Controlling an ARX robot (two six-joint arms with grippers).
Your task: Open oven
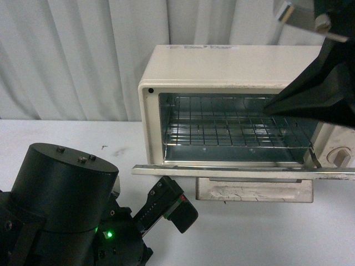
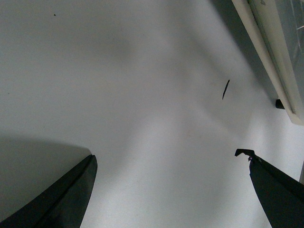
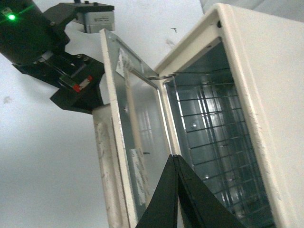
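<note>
The cream-white oven (image 1: 222, 66) stands on the white table with its door (image 1: 244, 170) dropped flat, and the wire rack (image 1: 233, 130) shows inside. My right gripper (image 1: 269, 106) is shut and empty, its tip just in front of the open cavity at the right, above the door. In the right wrist view its shut tip (image 3: 174, 157) hangs over the door glass (image 3: 142, 128) next to the rack (image 3: 213, 137). My left gripper (image 2: 168, 154) is open and empty over bare table, beside the door edge (image 2: 266, 57); in the front view it (image 1: 180, 208) sits below the door's left end.
A round knob (image 1: 339, 156) shows at the oven's right. The flat handle (image 1: 255, 191) hangs below the door. A black foot (image 2: 280, 104) shows under the oven. White curtain (image 1: 72, 55) hangs behind. The left arm's wrist (image 1: 61, 194) fills the lower left.
</note>
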